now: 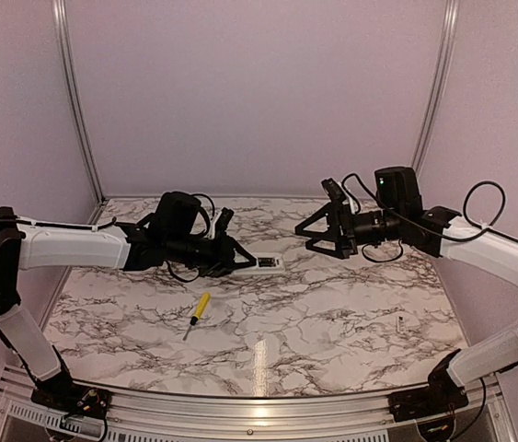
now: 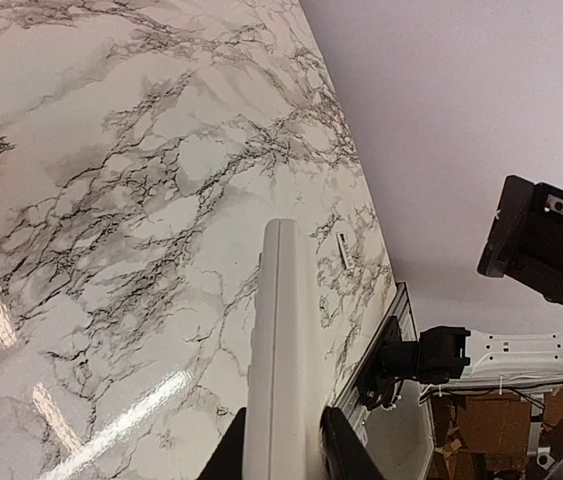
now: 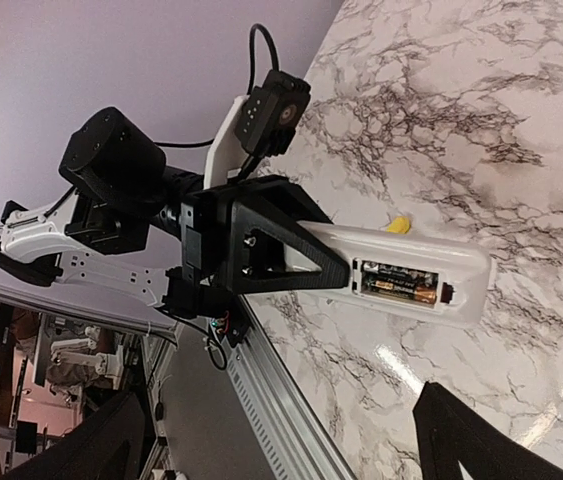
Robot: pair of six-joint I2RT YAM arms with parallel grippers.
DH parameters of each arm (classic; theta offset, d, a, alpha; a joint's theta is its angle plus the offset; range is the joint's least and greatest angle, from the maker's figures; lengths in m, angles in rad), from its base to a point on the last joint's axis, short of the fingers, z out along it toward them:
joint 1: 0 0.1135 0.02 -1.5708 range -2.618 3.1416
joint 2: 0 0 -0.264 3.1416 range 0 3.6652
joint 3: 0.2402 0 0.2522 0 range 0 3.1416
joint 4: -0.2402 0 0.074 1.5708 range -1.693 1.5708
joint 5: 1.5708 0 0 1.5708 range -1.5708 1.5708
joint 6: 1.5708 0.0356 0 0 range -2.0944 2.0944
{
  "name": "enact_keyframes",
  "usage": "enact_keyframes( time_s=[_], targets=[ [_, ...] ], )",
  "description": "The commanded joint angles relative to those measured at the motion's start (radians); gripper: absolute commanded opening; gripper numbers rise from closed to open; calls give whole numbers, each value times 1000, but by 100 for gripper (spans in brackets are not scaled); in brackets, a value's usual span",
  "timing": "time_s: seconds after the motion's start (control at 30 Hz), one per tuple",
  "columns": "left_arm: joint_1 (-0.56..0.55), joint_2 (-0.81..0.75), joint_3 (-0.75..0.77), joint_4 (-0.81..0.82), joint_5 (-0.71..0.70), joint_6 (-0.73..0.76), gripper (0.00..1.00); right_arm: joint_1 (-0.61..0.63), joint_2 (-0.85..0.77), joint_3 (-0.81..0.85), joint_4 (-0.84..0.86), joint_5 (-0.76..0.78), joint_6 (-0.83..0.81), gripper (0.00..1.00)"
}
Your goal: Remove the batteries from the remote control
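The remote control (image 1: 266,265) is a flat white bar held by one end in my left gripper (image 1: 244,260), which is shut on it well above the marble table. In the left wrist view the remote control (image 2: 281,340) runs edge-on away from the black fingers (image 2: 346,450). The right wrist view shows its open recess with two batteries (image 3: 401,282) lying side by side inside the remote control (image 3: 441,262). My right gripper (image 1: 310,238) hovers to the right of the remote, open and holding nothing, with its fingertips (image 3: 441,420) wide apart.
A yellow-handled screwdriver (image 1: 199,310) lies on the marble table (image 1: 314,322) in front of the remote. A tiny pale screw-like piece (image 1: 398,322) rests near the right front. Metal rails edge the table and pale walls stand close behind.
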Motion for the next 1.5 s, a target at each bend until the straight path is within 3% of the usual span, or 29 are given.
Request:
enact_keyframes(
  time_s=[0.0, 0.47, 0.93, 1.23, 1.47],
  targets=[
    [1, -43, -64, 65, -7, -42, 0, -21, -50, 31, -128, 103, -77, 93],
    [-16, 139, -107, 305, 51, -180, 0, -21, -104, -24, -219, 196, -83, 93],
    [-19, 256, -49, 224, 77, -134, 0, -21, -149, -45, -234, 219, -61, 93],
    [-16, 305, -27, 43, 32, -66, 0, -21, -138, -28, -239, 226, -68, 94],
    [-17, 325, -15, -23, 4, -42, 5, -21, -136, -32, -243, 222, -73, 94]
  ],
)
